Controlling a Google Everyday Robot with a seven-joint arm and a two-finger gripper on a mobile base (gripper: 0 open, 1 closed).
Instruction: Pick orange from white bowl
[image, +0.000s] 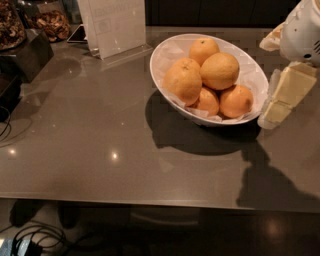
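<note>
The white bowl (165, 52) is a glossy oval lined with crinkled white paper and stands on the grey table, right of centre. It holds several oranges. The orange (219, 70) is the large, paler yellow-orange one lying on top toward the right. A deeper-orange one with a stem dimple (183, 81) lies to its left. My gripper (280, 100), pale yellow under a white arm housing (302, 30), hangs just outside the bowl's right rim, right of the orange and apart from it.
A clear acrylic sign holder (117, 25) stands behind the bowl's left end. A dark box (25, 55) and jars of dried goods (47, 20) sit at the back left. The table's front edge (150, 197) runs below, with cables on the floor (30, 240).
</note>
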